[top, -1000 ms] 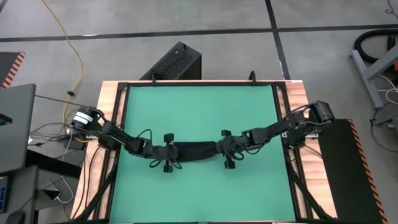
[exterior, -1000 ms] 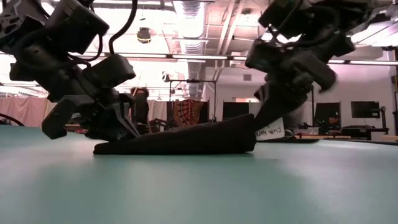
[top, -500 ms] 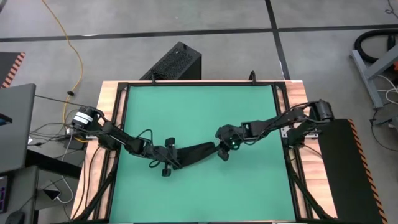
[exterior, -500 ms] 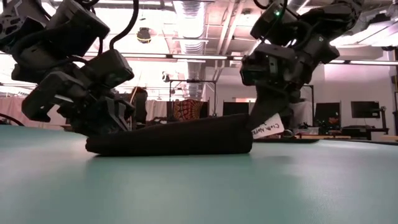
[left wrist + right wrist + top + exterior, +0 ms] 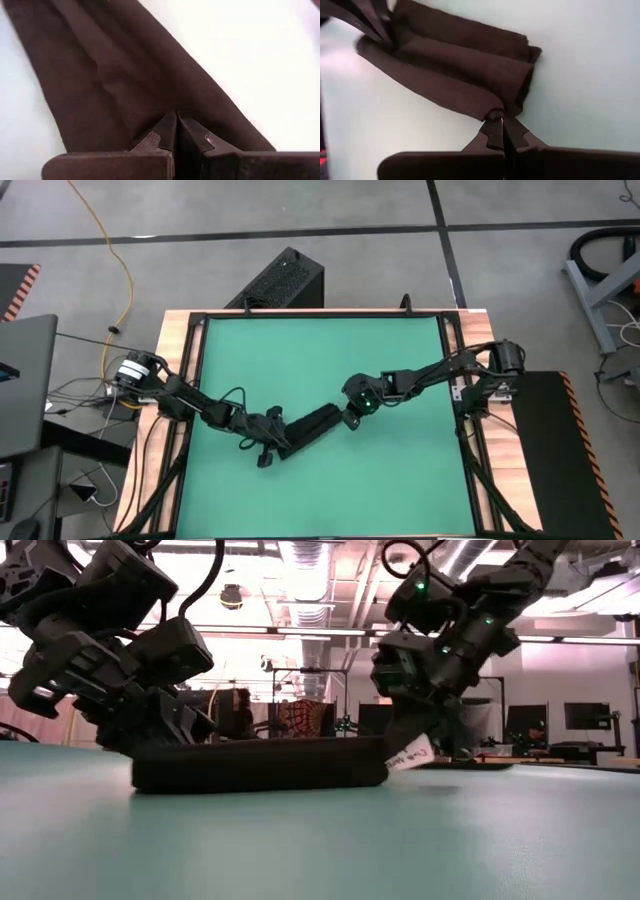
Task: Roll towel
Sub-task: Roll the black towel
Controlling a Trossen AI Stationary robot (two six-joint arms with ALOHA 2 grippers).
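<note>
The towel (image 5: 315, 425), black and gathered into a narrow thick strip, lies slanting across the middle of the green mat (image 5: 320, 350). In the low view the towel (image 5: 260, 765) rests along its length on the mat, and a small white tag (image 5: 410, 752) sticks out at its right end. My left gripper (image 5: 275, 440) is shut on the strip's near-left end. My right gripper (image 5: 350, 415) is shut on its far-right end, by the tag. My left gripper pinches the towel's left end (image 5: 167, 107) between its two shut fingers, taking several gathered layers. The fingers slant down from the table's left, along the strip. That end rests on the mat. My right gripper pinches the towel's right end (image 5: 500, 105) between its shut fingers, at the edge of the folded layers. The fingers slant down from the table's right. The strip lies slack on the mat beyond them.
A black vented box (image 5: 280, 280) stands on the floor past the table's far edge. A black frame (image 5: 180, 380) borders the mat. Cables and a laptop (image 5: 25, 380) sit off the left side. The mat's far half and near strip are bare.
My right gripper has gone toward the table's left and far edge and rolled at the wrist, carrying the towel's right end with it. The strip, level before, now lies slanted. My left gripper has turned and moved a little toward the table's near edge, staying shut on the left end.
</note>
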